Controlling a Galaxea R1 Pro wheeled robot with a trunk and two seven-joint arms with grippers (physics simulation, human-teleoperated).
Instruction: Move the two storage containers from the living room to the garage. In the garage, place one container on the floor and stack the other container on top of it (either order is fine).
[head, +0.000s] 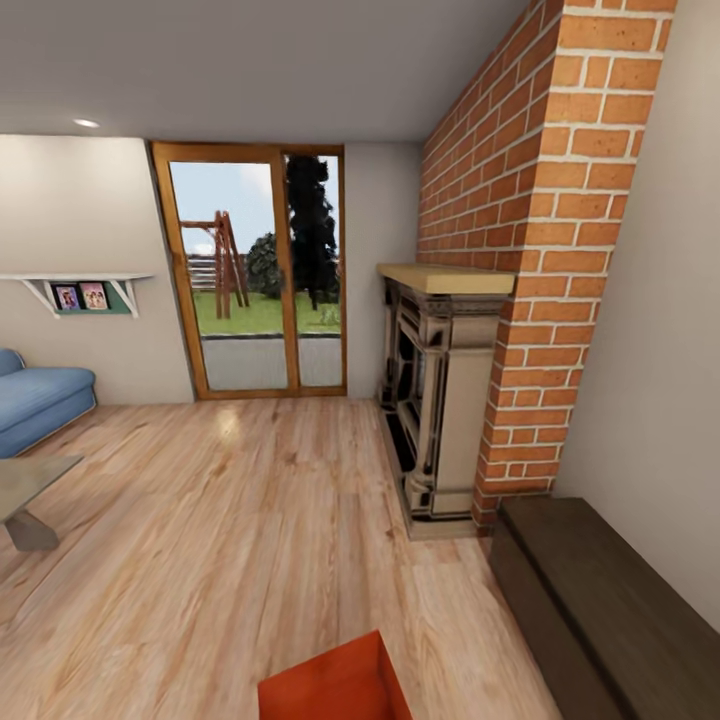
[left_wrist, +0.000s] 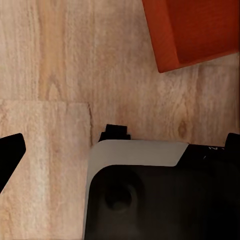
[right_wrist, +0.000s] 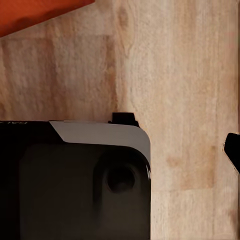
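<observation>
Storage container (head: 335, 685) on wood plank floor (head: 230, 520), at the head view's bottom edge, one corner toward the glass door (head: 255, 270); long axis unclear. Open floor ahead; fireplace (head: 435, 400) and dark cabinet (head: 600, 600) right, sofa (head: 35, 395) left. Gripper states: can't tell.

The storage container (head: 335, 685) near the fireplace (head: 440, 390) is cut off by the picture's edge; the sofa (head: 40, 395) likewise.

The left gripper (left_wrist: 121, 150) points straight down, its two dark fingertips (left_wrist: 11, 152) spread wide apart. The right gripper (right_wrist: 122, 150) also points down. Only one of its fingertips (right_wrist: 233, 150) can be made out, so its spread is unclear. The robot's grey-and-black base (left_wrist: 150, 200) sits beneath both.
</observation>
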